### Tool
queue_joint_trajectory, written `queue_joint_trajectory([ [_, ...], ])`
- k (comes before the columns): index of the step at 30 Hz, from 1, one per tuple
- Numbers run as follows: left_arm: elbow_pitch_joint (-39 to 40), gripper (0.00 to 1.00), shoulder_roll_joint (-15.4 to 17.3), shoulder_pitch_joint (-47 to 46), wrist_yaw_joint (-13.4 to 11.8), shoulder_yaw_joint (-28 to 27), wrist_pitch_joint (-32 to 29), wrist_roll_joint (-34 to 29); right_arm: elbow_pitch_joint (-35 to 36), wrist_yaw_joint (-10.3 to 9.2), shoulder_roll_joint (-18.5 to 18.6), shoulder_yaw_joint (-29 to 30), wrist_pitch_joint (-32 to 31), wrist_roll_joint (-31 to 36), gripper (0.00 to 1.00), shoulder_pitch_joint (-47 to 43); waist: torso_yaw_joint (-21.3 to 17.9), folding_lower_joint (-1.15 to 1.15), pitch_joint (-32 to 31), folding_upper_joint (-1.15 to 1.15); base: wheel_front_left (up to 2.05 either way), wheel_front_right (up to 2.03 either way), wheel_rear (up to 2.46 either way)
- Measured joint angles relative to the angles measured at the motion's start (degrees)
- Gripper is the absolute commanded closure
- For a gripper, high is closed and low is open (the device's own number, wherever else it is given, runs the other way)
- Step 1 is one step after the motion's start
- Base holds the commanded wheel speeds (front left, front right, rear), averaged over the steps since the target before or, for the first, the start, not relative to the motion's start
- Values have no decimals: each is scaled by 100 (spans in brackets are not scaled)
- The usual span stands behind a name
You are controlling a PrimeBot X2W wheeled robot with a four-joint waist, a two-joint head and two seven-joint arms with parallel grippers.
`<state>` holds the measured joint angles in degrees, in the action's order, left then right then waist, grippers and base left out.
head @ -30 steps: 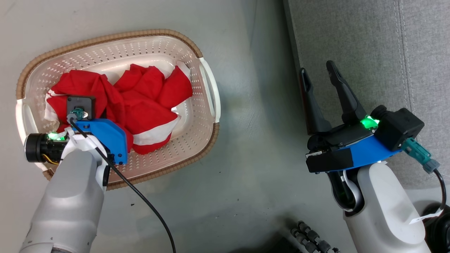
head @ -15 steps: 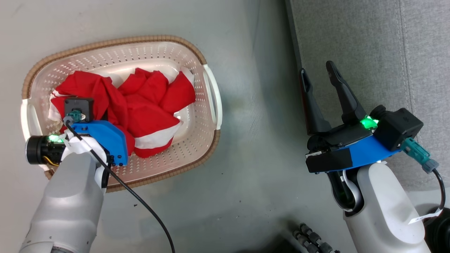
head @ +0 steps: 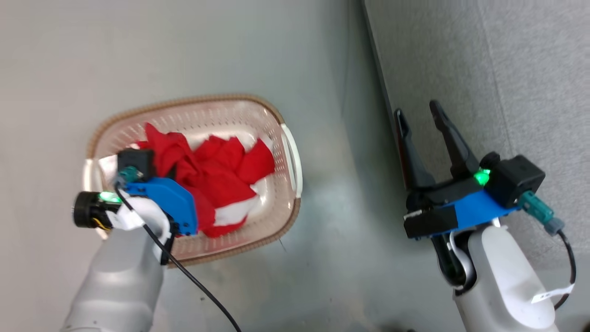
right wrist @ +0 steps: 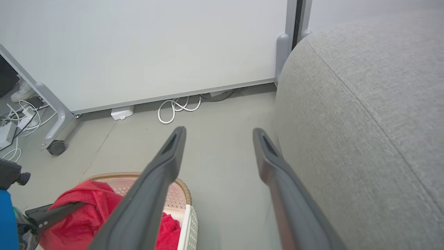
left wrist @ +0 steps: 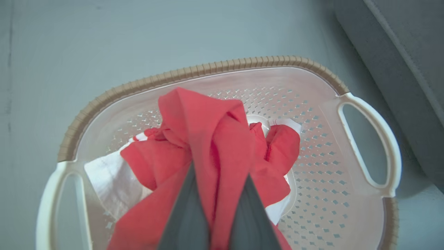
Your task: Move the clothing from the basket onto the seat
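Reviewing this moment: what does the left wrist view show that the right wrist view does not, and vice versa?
Left wrist view adds: the left gripper shut on a raised fold of the clothing, plus both white handles of the basket. Right wrist view adds: the right gripper, open and empty beside the seat, white cables and a caster by the wall. Shared: basket, red clothing, grey seat, floor.

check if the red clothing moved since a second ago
Yes. Against the cream perforated plastic basket, the bright red fabric clothing has gathered upward, pinched between the fingers of the left gripper.
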<state>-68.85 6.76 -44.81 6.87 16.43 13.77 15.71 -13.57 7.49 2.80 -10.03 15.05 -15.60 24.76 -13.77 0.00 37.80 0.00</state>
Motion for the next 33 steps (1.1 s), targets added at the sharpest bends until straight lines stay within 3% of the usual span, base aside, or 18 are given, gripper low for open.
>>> queue_joint_trajectory([
  [10,509,100,-356,380,52,662,103,322,-339,0,-1,120,0,349,0,-512,349,-1,-1294,0,0,0,0],
  [19,1692,100,-387,835,52,2005,-15,1384,-602,-1,0,205,0,447,0,-1062,767,-2,-2635,1,0,0,0],
  [33,2721,100,-387,440,53,2991,-321,2159,-642,0,0,287,-92,545,0,-1522,1305,-1,-3656,1,0,0,0],
])
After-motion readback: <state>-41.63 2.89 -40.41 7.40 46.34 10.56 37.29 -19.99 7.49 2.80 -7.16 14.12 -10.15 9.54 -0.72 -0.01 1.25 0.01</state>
